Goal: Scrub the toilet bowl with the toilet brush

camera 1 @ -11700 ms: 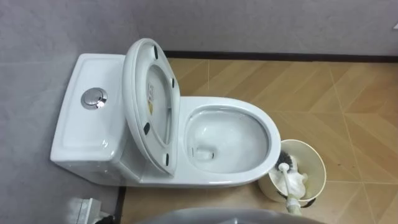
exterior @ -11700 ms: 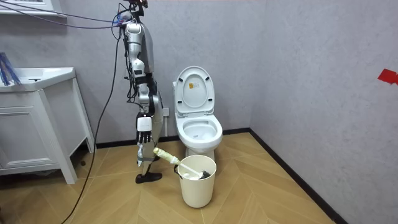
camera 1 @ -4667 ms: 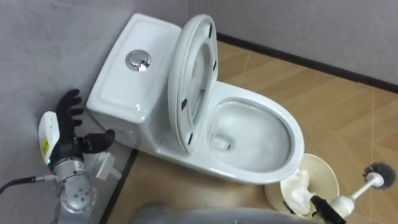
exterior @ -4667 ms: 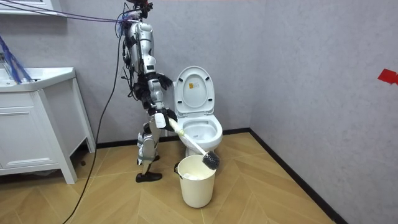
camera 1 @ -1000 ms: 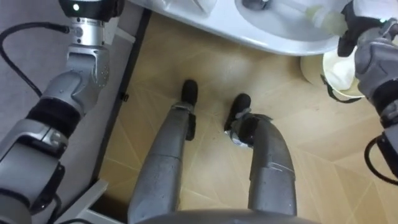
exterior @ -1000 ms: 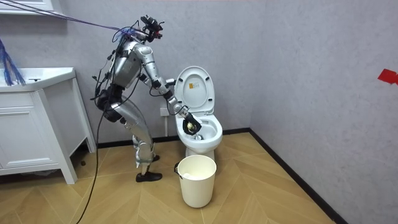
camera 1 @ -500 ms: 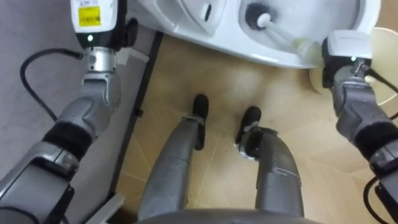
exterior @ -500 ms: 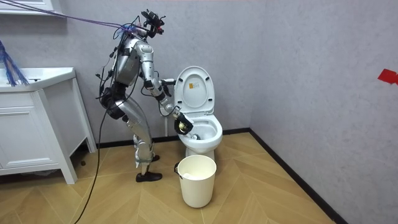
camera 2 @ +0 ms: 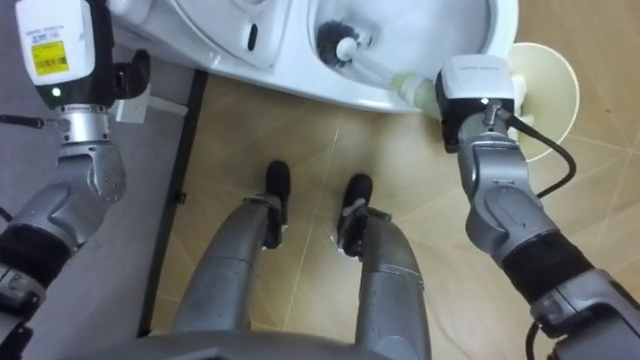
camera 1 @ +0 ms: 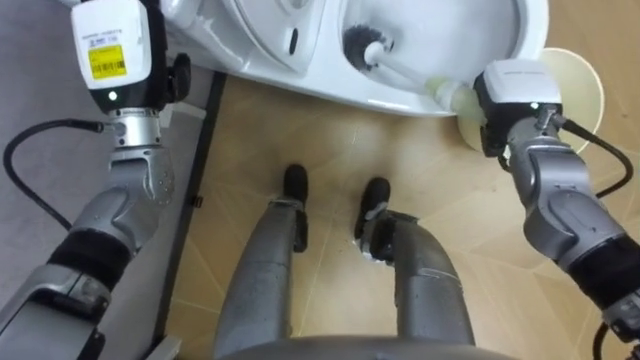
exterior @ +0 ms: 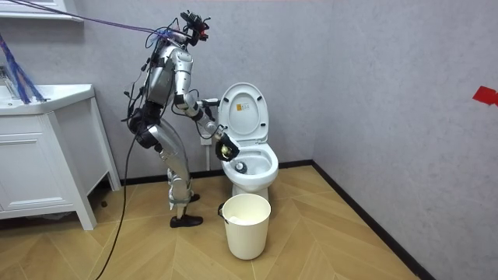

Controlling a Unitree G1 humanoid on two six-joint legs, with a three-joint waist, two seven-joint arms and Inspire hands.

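The toilet brush [camera 1: 405,70] is held at its pale grip [camera 1: 447,93] by the right hand [camera 1: 515,95]. This hand shows mostly its white back, and its fingers look wrapped round the grip's end, since the shaft comes straight out of it.

From that hand the brush's long axis runs between nine and ten o'clock in the eye view. It crosses the near rim of the bowl [camera 1: 530,30] and ends at the dark bristle head [camera 1: 362,42], which lies down inside the bowl on its left inner side. The next scrubbing stroke therefore turns on this line. Judging from it, pushing along the shaft would drive the head further toward ten o'clock and the raised seat [camera 1: 290,30], while drawing back would bring it toward the hand and the rim.

At three o'clock from the right hand, just beside it, stands the pale bucket [camera 1: 585,85] on the floor [camera 1: 330,140].

The left hand [camera 1: 110,50] is well apart at nine o'clock, beside the toilet's outer flank, and whether its fingers are spread or curled cannot be told. The right hand is clearly the nearer one and is doing the work.

In the room view the robot stands at the toilet's front corner, bent forward over the bowl.
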